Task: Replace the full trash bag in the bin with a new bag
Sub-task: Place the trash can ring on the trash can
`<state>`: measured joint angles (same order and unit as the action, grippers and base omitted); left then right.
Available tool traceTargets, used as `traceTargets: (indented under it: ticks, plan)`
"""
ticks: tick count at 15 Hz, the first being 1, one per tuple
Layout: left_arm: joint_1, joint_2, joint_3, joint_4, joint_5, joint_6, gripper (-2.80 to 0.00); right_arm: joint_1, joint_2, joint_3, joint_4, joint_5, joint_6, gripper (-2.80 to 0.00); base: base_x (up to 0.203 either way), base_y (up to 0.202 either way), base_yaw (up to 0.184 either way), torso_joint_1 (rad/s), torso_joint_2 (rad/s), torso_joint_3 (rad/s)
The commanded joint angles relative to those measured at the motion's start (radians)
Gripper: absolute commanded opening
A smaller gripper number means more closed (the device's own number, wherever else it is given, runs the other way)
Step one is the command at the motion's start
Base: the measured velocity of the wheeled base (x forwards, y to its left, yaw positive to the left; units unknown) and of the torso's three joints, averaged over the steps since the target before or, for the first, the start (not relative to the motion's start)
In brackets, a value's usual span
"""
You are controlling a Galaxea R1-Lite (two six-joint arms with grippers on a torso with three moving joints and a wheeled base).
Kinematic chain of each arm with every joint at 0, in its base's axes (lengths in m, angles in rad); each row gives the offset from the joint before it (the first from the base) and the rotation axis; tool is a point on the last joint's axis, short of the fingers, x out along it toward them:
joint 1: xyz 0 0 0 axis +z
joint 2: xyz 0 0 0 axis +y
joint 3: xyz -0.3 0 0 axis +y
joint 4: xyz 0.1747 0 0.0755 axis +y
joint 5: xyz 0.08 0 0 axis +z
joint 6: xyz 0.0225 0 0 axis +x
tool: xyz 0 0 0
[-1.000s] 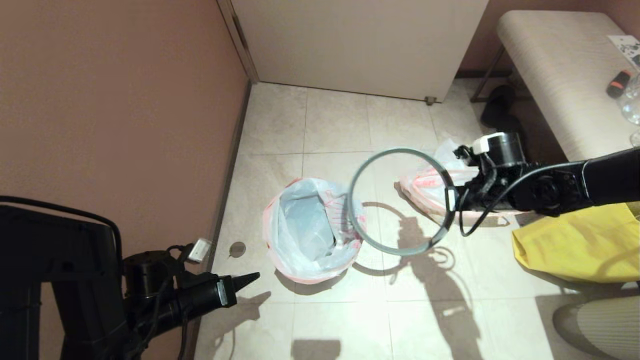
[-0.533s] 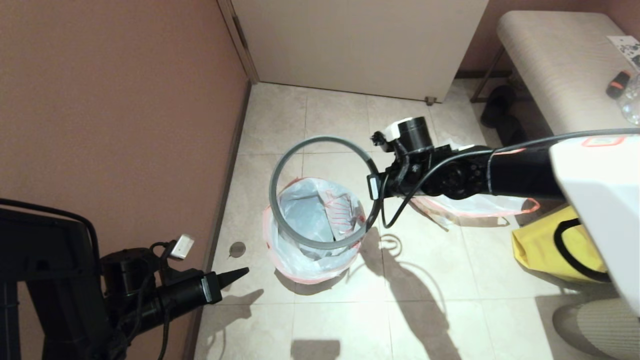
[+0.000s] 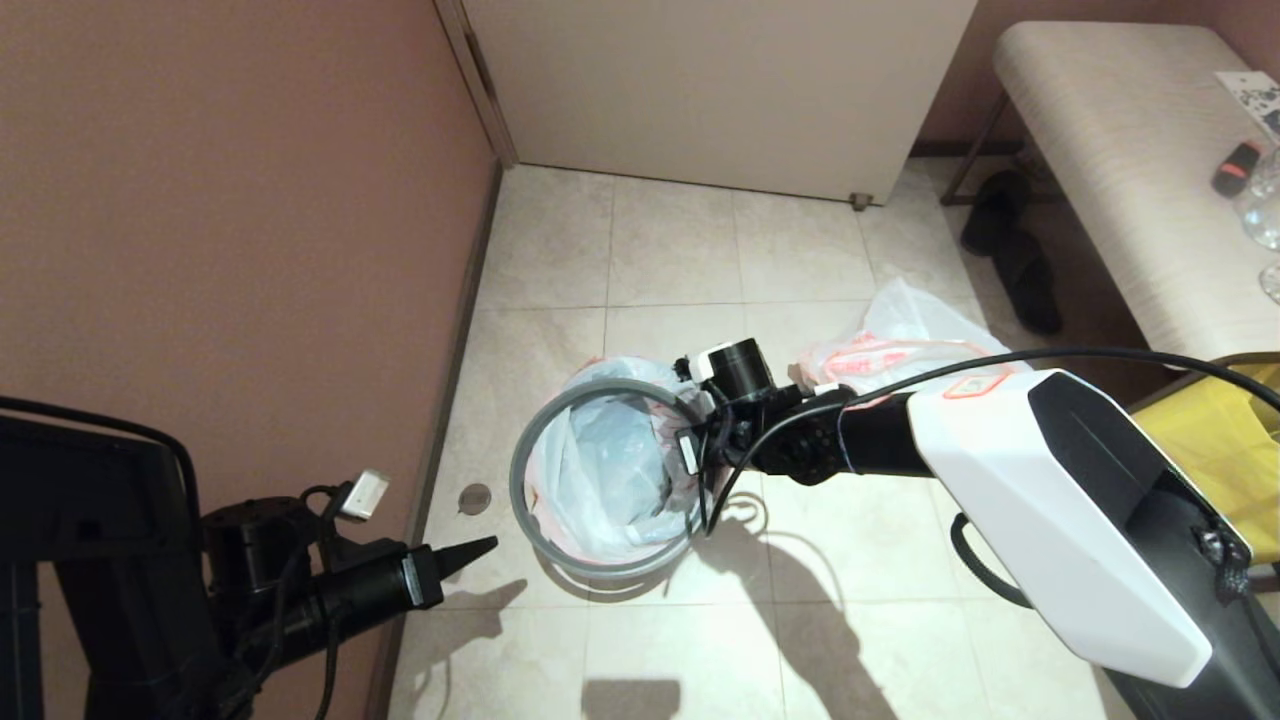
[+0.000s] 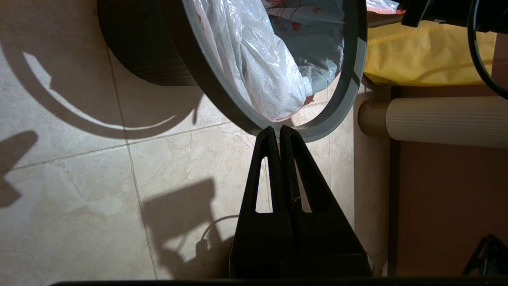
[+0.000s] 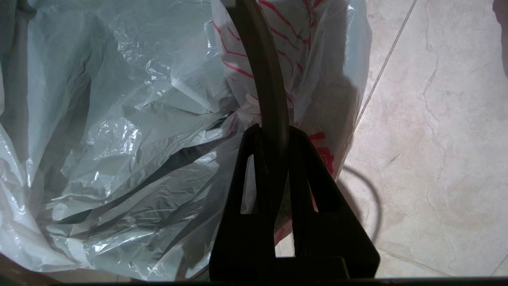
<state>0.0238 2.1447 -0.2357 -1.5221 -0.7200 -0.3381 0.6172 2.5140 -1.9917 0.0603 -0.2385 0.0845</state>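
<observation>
On the tiled floor near the brown wall sits the bin: small, round, black-sided; only its dark wall shows, in the left wrist view. New bag lines it: thin translucent white plastic, crinkled, mouth open, pink-red hem folded out over the bin's edge, red striped print on the side nearest the right arm. Only plastic visible inside.

Grey hoop rim: a separate ring, tilted above the bin's mouth, circling the bag's top. Whether it is seated on the bin anywhere, cannot tell.

Right claw: fingers clamped on the hoop at its edge nearest the right arm; the right wrist view shows the grey band running up from between the two black fingers, with the printed part of the bag right behind.

Left claw: fingers pressed together, holding nothing, low by the wall, tip pointing at the bin from just beside it, apart from hoop and bag.

Full trash bag: lying on the floor beyond the right arm, away from the bin; white film with pink-red hem; contents not made out here.

Yellow bag at the right edge. Table at upper right.
</observation>
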Motion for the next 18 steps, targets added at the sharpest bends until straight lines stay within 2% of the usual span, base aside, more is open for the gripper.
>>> traceTargets:
  ticks: [1,6,9,18]
  plan:
    - [-0.001,0.006,-0.002,-0.048,-0.004,-0.002,-2.80,-0.008,0.006,0.000,-0.002,-0.004,0.000,-2.80,0.000,0.000,0.000,0.000,0.00,0.000]
    - [-0.005,0.024,-0.013,-0.048,-0.004,-0.001,-2.80,0.002,-0.091,0.006,0.058,-0.005,0.009,-2.80,0.000,0.000,0.000,0.000,0.00,0.000]
    - [-0.004,0.026,-0.016,-0.048,-0.004,-0.002,-2.80,-0.004,-0.064,0.007,0.055,-0.037,0.009,-2.80,0.000,0.000,0.000,0.000,0.00,0.000]
    - [-0.010,0.034,-0.017,-0.048,-0.004,-0.001,-2.80,-0.033,-0.020,0.007,0.019,-0.039,0.004,-2.80,0.000,0.000,0.000,0.000,0.00,0.000]
